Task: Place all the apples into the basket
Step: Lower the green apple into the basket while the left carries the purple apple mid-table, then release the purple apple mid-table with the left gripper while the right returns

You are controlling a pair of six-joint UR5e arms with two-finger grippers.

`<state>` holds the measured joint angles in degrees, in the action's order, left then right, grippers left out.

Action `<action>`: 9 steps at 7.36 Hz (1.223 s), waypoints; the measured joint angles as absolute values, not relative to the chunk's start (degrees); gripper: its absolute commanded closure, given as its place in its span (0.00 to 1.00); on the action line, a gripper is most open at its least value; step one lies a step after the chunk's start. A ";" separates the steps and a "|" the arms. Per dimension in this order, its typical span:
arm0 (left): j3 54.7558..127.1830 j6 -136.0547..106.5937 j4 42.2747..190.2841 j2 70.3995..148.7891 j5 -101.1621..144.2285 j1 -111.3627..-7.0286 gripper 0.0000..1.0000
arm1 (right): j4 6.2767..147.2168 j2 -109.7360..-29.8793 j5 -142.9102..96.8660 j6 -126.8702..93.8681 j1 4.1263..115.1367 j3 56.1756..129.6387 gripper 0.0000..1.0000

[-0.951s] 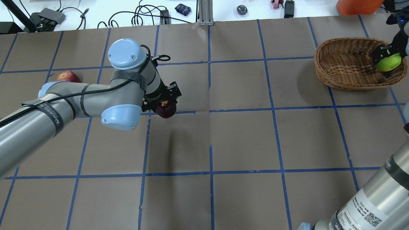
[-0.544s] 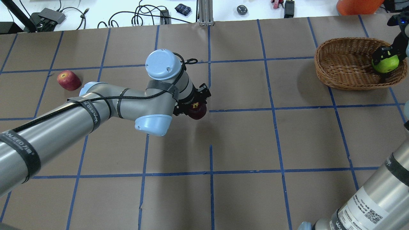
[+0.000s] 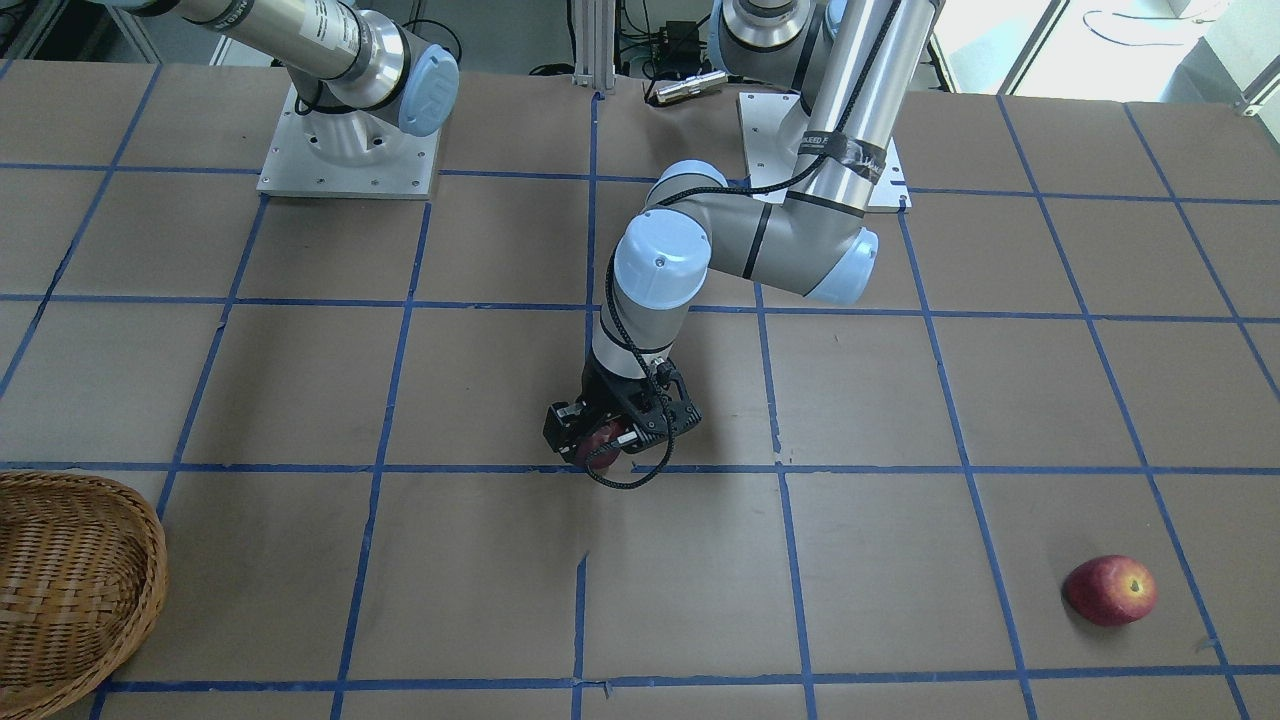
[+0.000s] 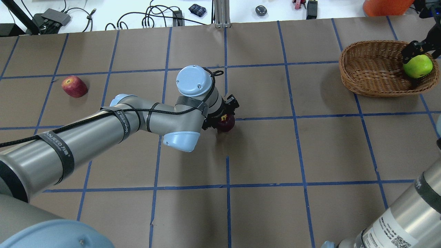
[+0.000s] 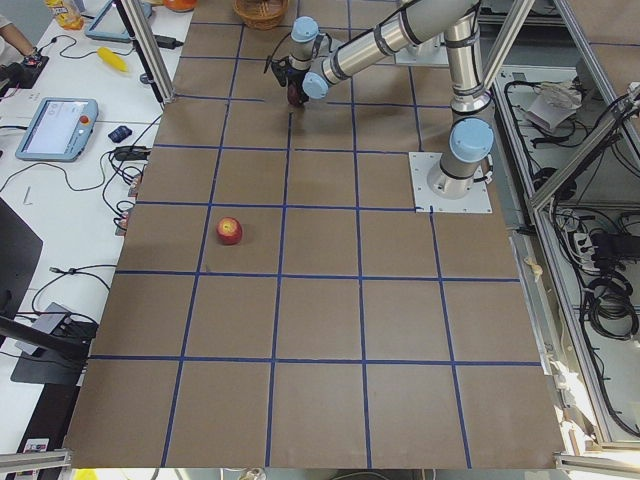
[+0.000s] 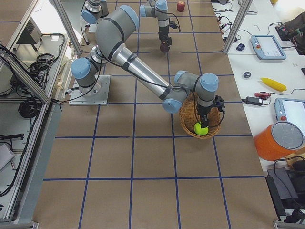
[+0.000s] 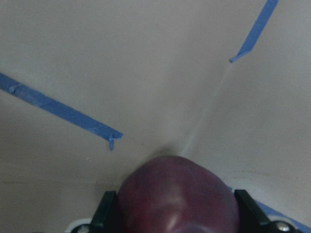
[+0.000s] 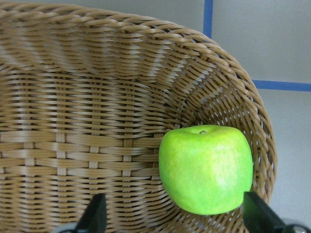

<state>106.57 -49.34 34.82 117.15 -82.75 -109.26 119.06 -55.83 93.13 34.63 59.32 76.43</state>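
Table: brown paper, blue tape grid; one tape line passes just under the jaws of the left gripper. Beyond the table, ahead of those jaws: white bench with cables, tablets, orange bucket. Aluminium posts at the edge. Light even, diffuse.

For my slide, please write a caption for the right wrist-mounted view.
Green apple lies inside the wicker basket, beneath the open right gripper.
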 measured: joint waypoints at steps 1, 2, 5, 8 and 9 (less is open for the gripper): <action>106.28 -47.61 35.50 116.54 -82.82 -108.90 0.00 | 114.88 -58.16 93.05 34.20 60.90 76.44 0.00; 105.49 -45.96 38.00 115.13 -82.86 -107.89 0.00 | 111.10 -60.12 93.03 33.68 63.06 76.48 0.00; 100.50 -36.42 54.20 109.07 -82.88 -100.07 0.00 | 101.92 -65.18 93.02 23.07 73.92 76.88 0.00; 97.27 -12.94 66.87 104.66 -82.85 -86.43 0.00 | 99.63 -66.84 87.26 2.13 90.31 77.29 0.00; 96.43 -3.87 68.21 104.49 -82.77 -81.28 0.00 | 99.70 -66.65 84.46 -5.01 94.38 77.82 0.00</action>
<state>96.43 -3.87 68.21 104.49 -82.77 -81.28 99.70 -66.65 84.46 -5.01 94.38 77.82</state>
